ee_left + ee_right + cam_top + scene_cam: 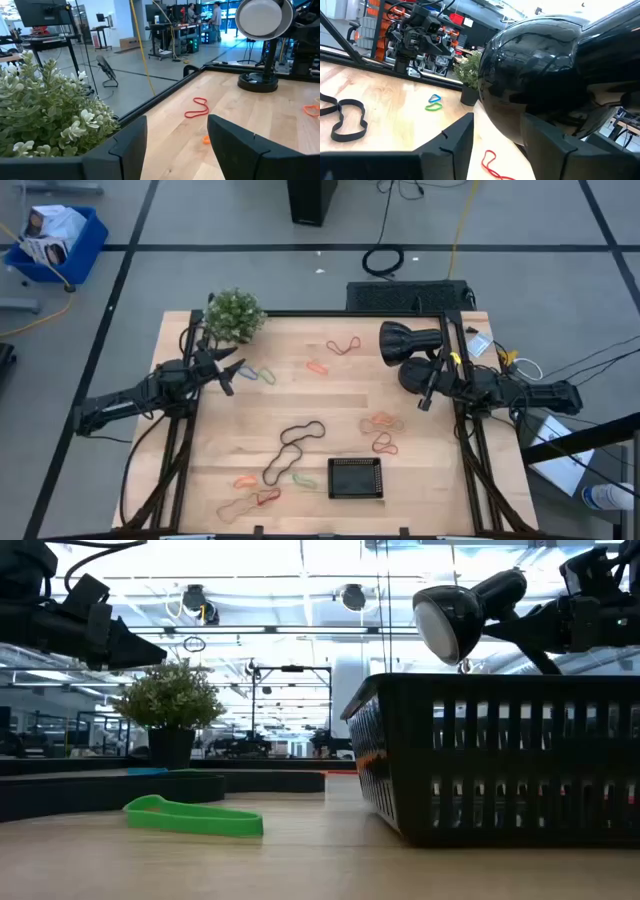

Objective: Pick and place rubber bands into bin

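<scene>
Rubber bands lie scattered flat on the wooden table: a red one (343, 345), an orange one (316, 366), a green and blue pair (262, 375), a long black loop (295, 448), and tan and red ones (382, 430). More lie near the front (255, 495). The black bin (356, 477) stands near the front edge. My left gripper (232, 376) hovers open at the far left beside the plant, nothing between its fingers (177, 122). My right gripper (428, 395) hovers open at the right by the lamp, also empty (497, 120).
A potted plant (234, 315) stands at the far left corner. A black lamp (410, 340) with its round base (415, 372) stands at the far right, close in front of my right gripper. A green band (195, 818) lies left of the bin (500, 760).
</scene>
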